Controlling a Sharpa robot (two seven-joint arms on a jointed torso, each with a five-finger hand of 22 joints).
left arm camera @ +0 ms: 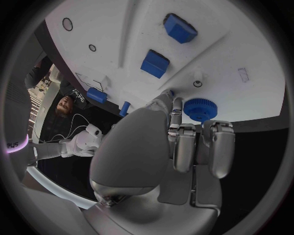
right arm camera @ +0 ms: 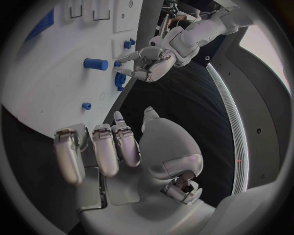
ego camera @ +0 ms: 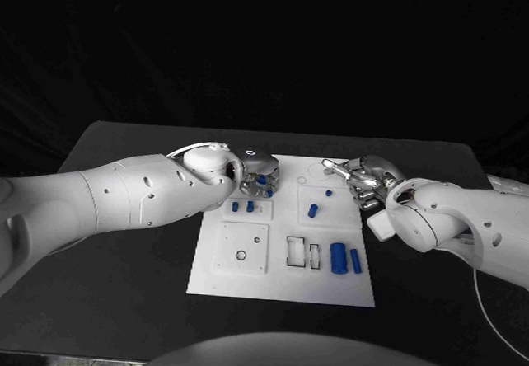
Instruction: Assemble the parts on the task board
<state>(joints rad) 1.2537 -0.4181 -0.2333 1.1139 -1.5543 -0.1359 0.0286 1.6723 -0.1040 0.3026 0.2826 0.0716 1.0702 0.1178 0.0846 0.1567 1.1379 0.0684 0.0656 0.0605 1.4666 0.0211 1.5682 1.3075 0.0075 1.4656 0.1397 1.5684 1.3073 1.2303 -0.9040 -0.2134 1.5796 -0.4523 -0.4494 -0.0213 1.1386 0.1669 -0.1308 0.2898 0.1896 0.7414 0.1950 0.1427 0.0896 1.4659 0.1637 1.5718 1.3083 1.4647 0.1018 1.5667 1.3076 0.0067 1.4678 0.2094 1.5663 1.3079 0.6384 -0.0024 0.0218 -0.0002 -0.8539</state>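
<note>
The left hand, a silver many-fingered hand on a white arm, hovers low over the far part of the flat white task board, its fingers curled inward just beside a round blue toothed gear; whether they touch or pinch it I cannot tell. The right hand hangs over the board's far right corner, fingers loosely bent and apart, holding nothing.

The assembly looks only begun. Two small blue square blocks sit just nearer than the left hand, and a short blue cylinder lies between the hands. Two long blue bars lie loose on the near side beside two empty rectangular slots, so most parts probably remain unseated.

Room is tight at the far edge, where both hands crowd the board near each other. The black surface to either side and the board's near half give freer space for moving.
</note>
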